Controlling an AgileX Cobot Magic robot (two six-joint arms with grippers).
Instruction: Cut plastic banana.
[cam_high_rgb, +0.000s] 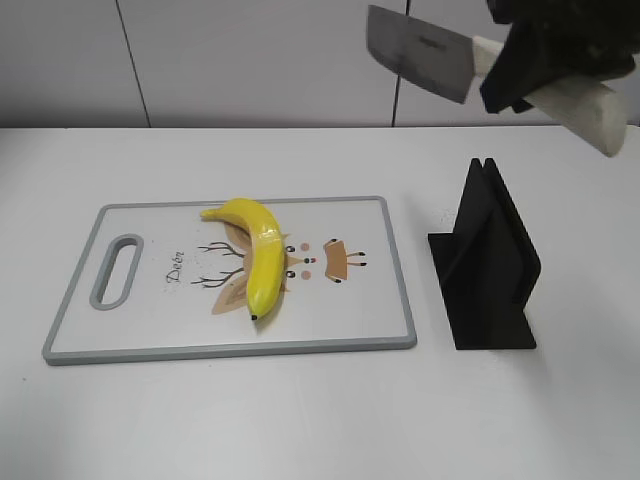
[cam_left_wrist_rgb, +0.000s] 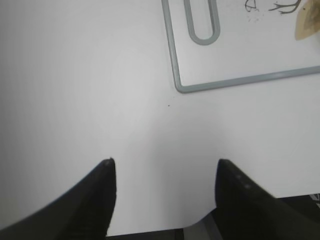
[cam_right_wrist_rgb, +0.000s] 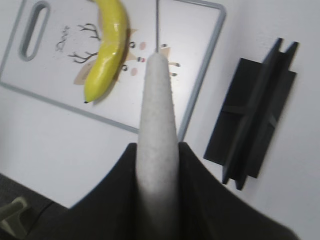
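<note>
With knife (cam_high_rgb: 420, 50) clenched in right claw (cam_high_rgb: 545, 65) high at 1 o'clock, bring blade to black stand, plastic banana (cam_high_rgb: 255, 255) lying mid cutting board (cam_high_rgb: 380, 300). Glossy yellow curved toy, dark tips; matte pale handle, steel blade. Left claw (cam_left_wrist_rgb: 162, 170) released over bare tabletop (cam_left_wrist_rgb: 75, 75).

- The desk (cam_high_rgb: 300, 420) is plain white and stands against a pale wall.
- A white cutting board (cam_high_rgb: 150, 335) with a grey rim lies flat on it, left of centre, with its handle slot at the left end.
- A black stand (cam_high_rgb: 490, 265) sits on the desk just right of the board, not touching it.
</note>
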